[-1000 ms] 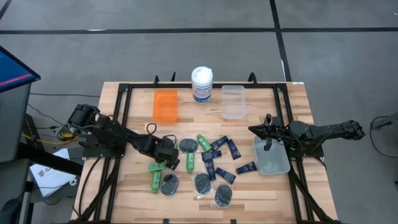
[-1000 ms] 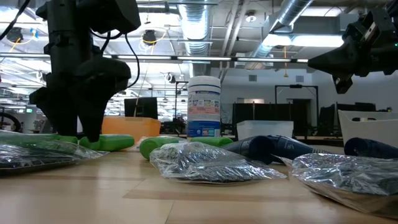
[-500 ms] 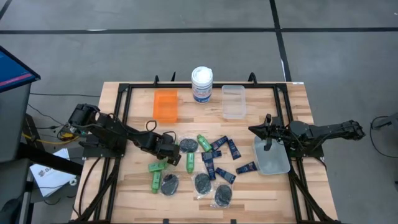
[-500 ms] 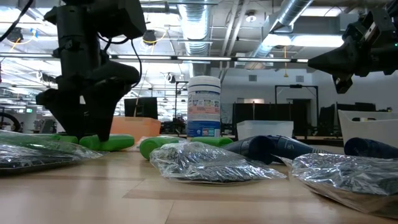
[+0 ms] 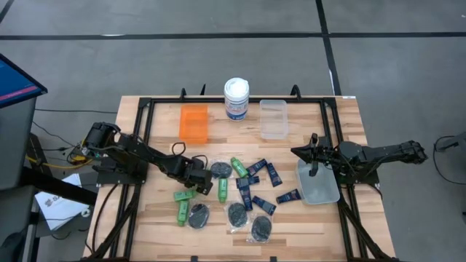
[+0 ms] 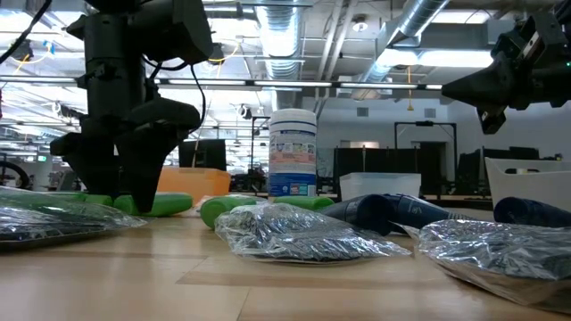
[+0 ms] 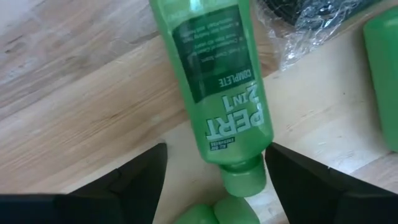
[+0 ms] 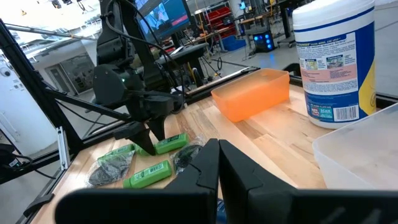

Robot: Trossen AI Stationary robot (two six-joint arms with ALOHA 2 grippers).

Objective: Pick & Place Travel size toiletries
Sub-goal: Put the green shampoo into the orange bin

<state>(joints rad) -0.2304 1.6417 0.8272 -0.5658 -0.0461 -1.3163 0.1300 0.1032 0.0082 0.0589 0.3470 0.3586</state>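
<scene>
Almost still at the counter, the left gripper now straddles a green bottle — fingers spread either side, not yet clenched. Right gripper waits clenched above the bin.

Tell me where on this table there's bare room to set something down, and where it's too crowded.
Bare wood lies between the orange bin and the clear bin, just in front of the white canister. The table is also bare along its near right edge, below the clear tray. It is crowded mid-table, where the toiletries lie and the open left gripper straddles a green bottle.
</scene>
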